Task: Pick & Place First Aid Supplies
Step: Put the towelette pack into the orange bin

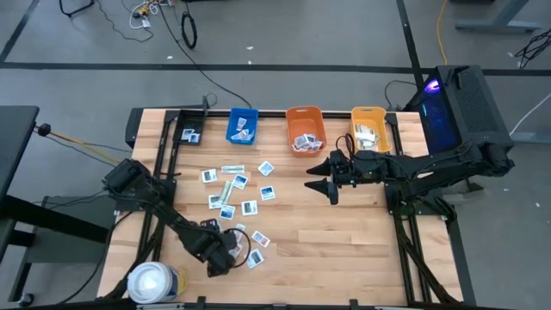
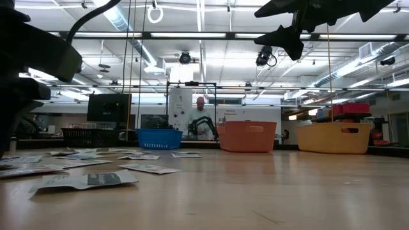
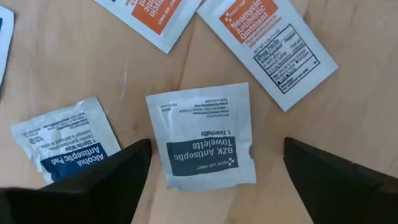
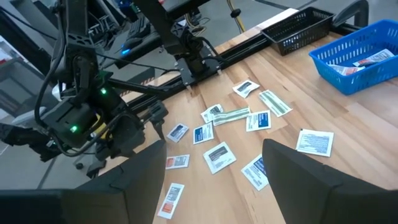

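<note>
Wooden desk (image 1: pixel 310 245) boards carry a scatter of first aid supplies (image 1: pixel 232 185), with more already lying in the blue bin (image 1: pixel 242 126), orange bin (image 1: pixel 304 128) and yellow bin (image 1: pixel 371 127). Low over the near packets, the left gripper (image 3: pixel 211 165) hangs spread wide, straddling a BZK towelette packet (image 3: pixel 202 137). Probably the pick is in hand: next it must lower and pinch that packet. Above mid-desk the right gripper (image 1: pixel 331 182) waits spread and apparently empty.

Robotics lab: open hall, floor cables (image 1: pixel 185 30)
</note>
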